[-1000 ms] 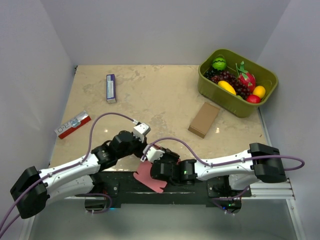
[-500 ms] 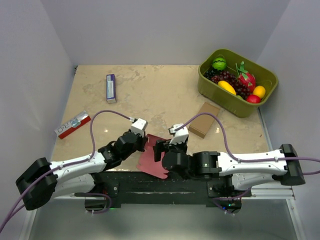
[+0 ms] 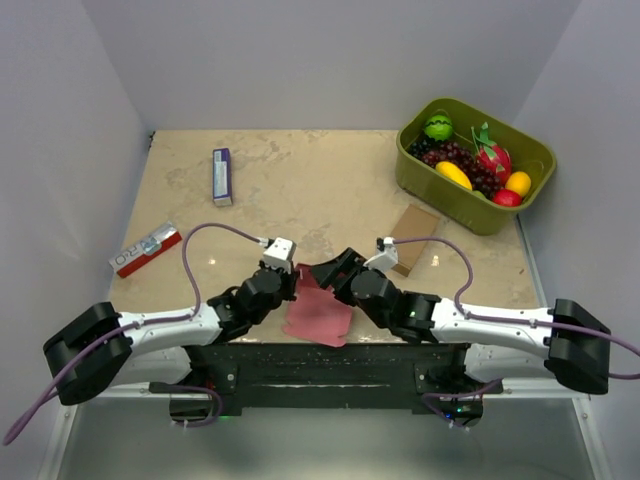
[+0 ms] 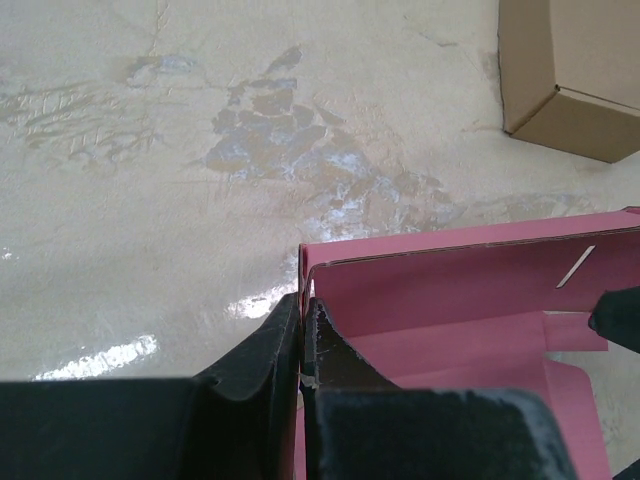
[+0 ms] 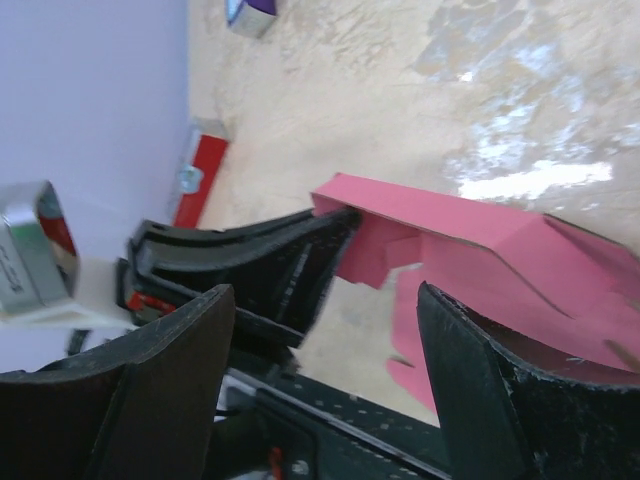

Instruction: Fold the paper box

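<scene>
**Top view.** Item: paper box [image 3: 318,314], thin pink-red card, die-cut, matte. Loc.: near-left of brown cardboard box [image 3: 412,232], close by, not touching.
- L gripper [image 3: 296,289]: pinched on the sheet's left edge.
- R gripper [image 3: 328,272]: jaws wide over the far edge, holding nothing.
- Status (est.): early. One panel lifted, no sides closed, tabs loose; most folds left to do.

**L wrist view.** L gripper [image 4: 303,325] clamps the paper box [image 4: 450,290] at a corner.
- Card: smooth, scored creases, one wall standing, flap flat below.
- Brown cardboard box [image 4: 570,80]: kraft, sharp-edged, beyond and apart.
- Tabletop [image 4: 150,150]: glossy, marbled beige.

**R wrist view.** R gripper [image 5: 328,295]: fingers spread wide, nothing between the pads. Paper box [image 5: 450,250] is bent into a ridge, with the L gripper [image 5: 300,260] on its end.
</scene>
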